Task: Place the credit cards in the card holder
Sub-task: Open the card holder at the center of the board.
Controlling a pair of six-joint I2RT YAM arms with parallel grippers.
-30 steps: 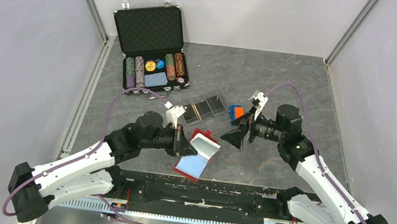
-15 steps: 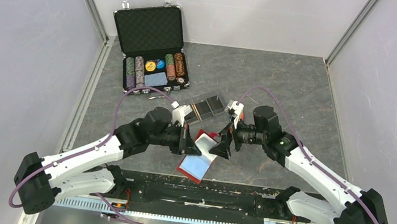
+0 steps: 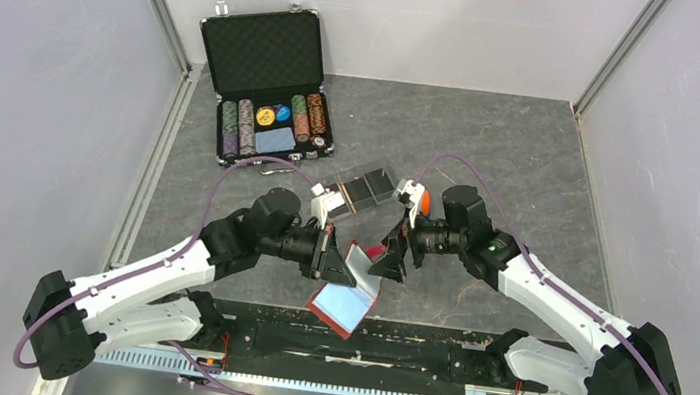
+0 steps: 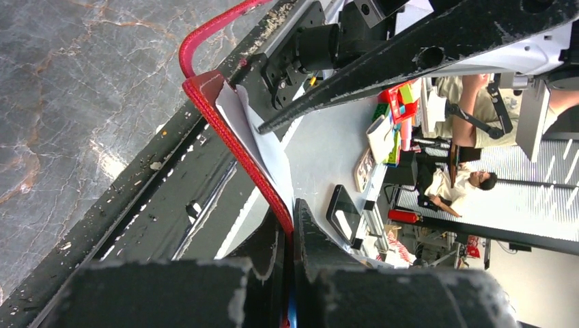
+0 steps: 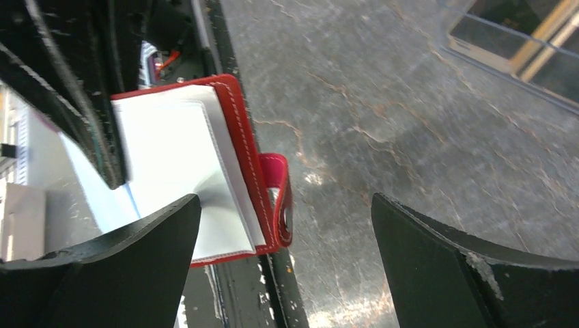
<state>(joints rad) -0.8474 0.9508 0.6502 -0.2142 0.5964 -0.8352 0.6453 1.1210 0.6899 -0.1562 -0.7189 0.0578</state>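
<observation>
Left pincer (image 3: 338,265), clamped on the edge of the red wallet (image 3: 343,303), holds it open. Right pincer (image 3: 389,258), jaws wide, faces its pages from 3 o'clock. Beyond it at 11 o'clock we find the clear compartment tray, long axis 8-to-2, on the surface (image 3: 529,179).

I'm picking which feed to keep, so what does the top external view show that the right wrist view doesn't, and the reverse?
Only top external: the open chip briefcase at the far left of the table. Only right wrist: the snap tab and white stitching up close, between the fingers of the open right pincer. Both: the red wallet, clamped by the left pincer, and the clear compartment tray.
</observation>
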